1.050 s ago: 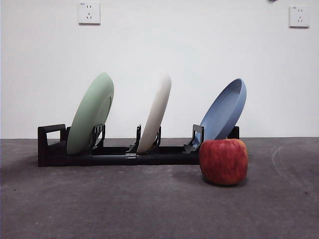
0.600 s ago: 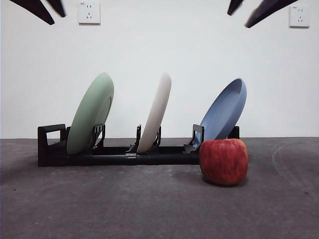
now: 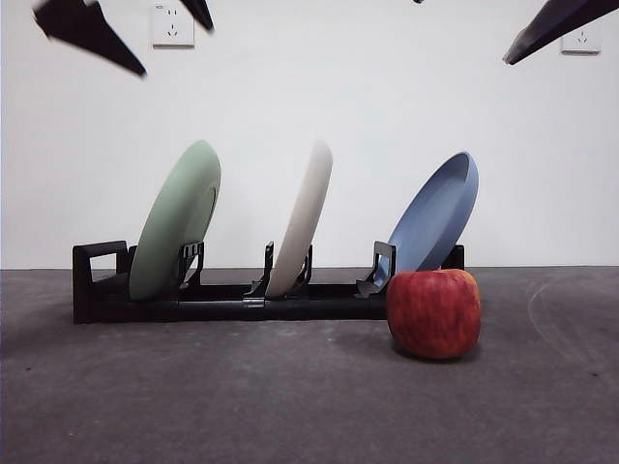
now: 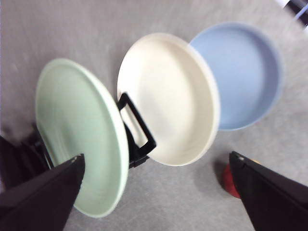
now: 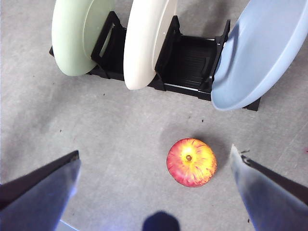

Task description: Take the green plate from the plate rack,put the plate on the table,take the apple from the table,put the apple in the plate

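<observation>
Since half a second ago both arms have shifted in the front view: the dark tips at 11 o'clock have dropped lower and moved inward, while those at 1 o'clock have spread apart. Nothing on the surface (image 3: 290,406) has moved.

High above the rack end holding the green plate (image 3: 176,232), the left gripper (image 4: 154,192) has its jaws wide apart and empty. The right gripper (image 5: 154,192) hangs above the apple (image 3: 434,312), jaws likewise spread wide with nothing between them.

That green plate stands tilted in the plate rack (image 3: 222,300), at the end with the loop handle, toward 9 o'clock in the front view. A cream-white plate (image 3: 302,220) leans in the middle slot and a blue plate (image 3: 437,217) at the far end. In front of the blue plate's end of the rack, at about 4 o'clock, the apple sits on the surface, close to the rack.
</observation>
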